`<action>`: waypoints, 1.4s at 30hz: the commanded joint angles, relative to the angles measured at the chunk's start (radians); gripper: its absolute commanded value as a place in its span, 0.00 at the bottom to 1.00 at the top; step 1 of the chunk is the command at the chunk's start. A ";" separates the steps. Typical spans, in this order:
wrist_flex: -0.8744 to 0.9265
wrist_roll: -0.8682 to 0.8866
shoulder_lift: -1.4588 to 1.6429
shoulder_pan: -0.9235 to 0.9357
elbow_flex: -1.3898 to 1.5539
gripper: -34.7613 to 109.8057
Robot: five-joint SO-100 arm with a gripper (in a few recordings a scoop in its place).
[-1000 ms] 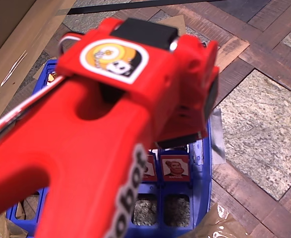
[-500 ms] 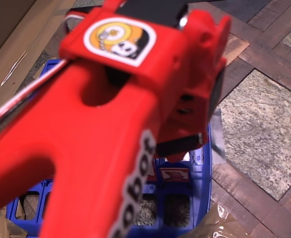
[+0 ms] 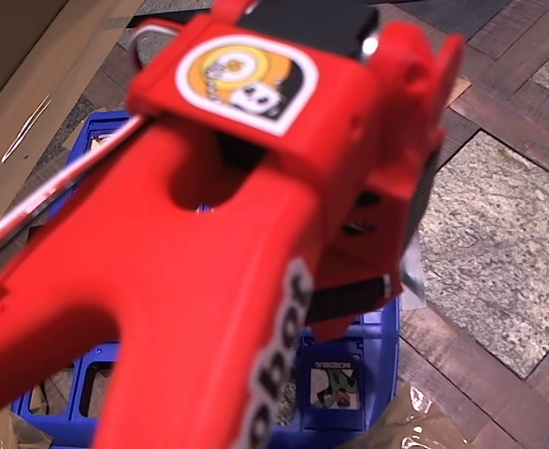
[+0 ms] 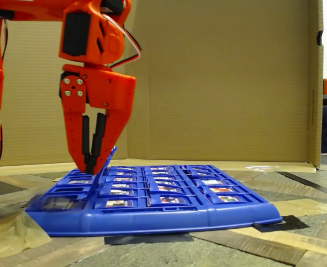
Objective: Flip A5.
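jaws (image 4: 91, 164) nearly closed, tips clear of A5 (image 4: 108, 158), which is flipped down at the left end of the blue board (image 4: 152, 214); risk: tips slip off and the tile drops back unflipped

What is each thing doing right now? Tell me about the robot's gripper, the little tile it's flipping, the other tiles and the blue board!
Gripper: almost closed, tip down near the flipped tile.
A5 tile: flipped down, nearly flat in its slot, clear of the gripper.
Tile with blue frame: pale picture side facing up, in the overhead view.
Other tiles: many lying flat in their slots, some in A5's row still standing up.
Blue board: flat on the floor, taped down.
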 commanded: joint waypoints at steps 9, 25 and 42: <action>-0.348 0.095 0.158 0.005 0.074 0.24; -1.091 0.333 0.650 -0.130 0.492 0.24; -1.967 0.549 1.192 -0.295 1.055 0.24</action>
